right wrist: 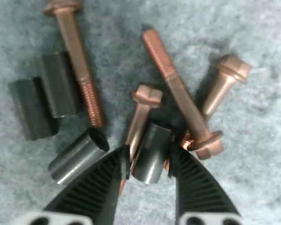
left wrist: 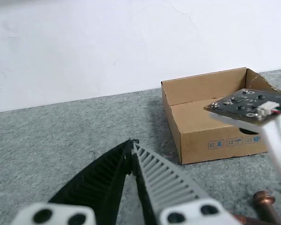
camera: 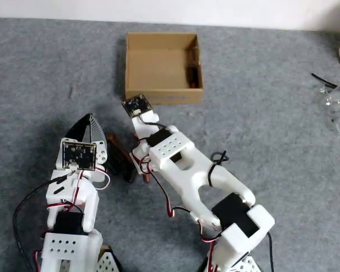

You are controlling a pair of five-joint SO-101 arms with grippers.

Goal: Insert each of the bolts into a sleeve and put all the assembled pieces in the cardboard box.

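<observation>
Right wrist view — right hand [right wrist: 150, 157] spread, a sleeve [right wrist: 152, 161] lying between its jaws.

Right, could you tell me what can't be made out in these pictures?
High view: the right arm covers most of the loose bolts and sleeves.
High view: the dark piece in the cardboard box is too small to tell whether it is assembled.
Left wrist view: the box's front wall and a circuit board hide its inside.
</observation>
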